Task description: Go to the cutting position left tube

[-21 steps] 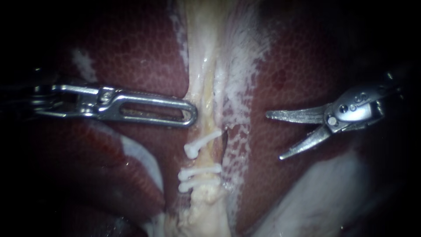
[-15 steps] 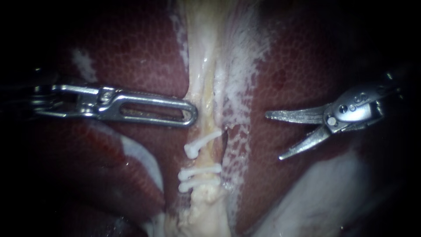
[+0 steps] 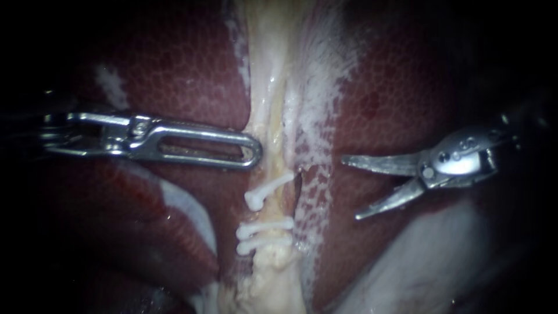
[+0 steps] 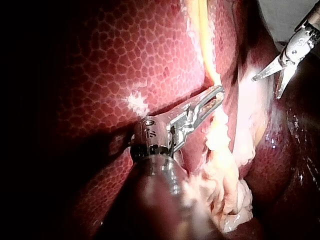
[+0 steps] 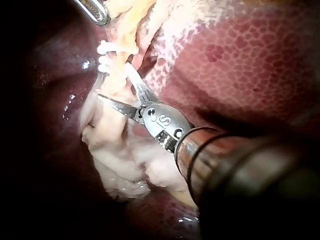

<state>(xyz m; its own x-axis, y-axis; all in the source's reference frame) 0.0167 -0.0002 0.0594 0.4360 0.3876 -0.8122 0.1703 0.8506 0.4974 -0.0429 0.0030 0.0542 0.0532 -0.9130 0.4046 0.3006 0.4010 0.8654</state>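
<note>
Right instrument [image 3: 350, 189]: shaft enters from 3 o'clock in the endoscope view and the tip points to 9 o'clock. It ends in two thin blades, spread apart with a clear gap between them and nothing held. The upper blade lies level and the lower blade angles toward 8 o'clock. Both blades lie over dark red liver [image 3: 174, 70], apart from the tube.

Tube [image 3: 278, 206]: lies at 9 o'clock of the blade tips, running from 12 to 6 o'clock within the pale tissue band [image 3: 270, 87]. An upper clip [image 3: 268, 189] crosses it at a tilt. Two lower clips [image 3: 264, 228] sit close together at 6 o'clock of the upper one. A bare stretch of tube shows between the upper clip and the lower pair.

Right wrist view: the clips lie just ahead of the spread blades. Contact with the pale tissue cannot be told.

Left instrument [image 3: 254, 154]: shaft enters from 9 o'clock. Its slotted jaws are pressed on the edge of the pale tissue band, at 11 o'clock of the upper clip.
</note>
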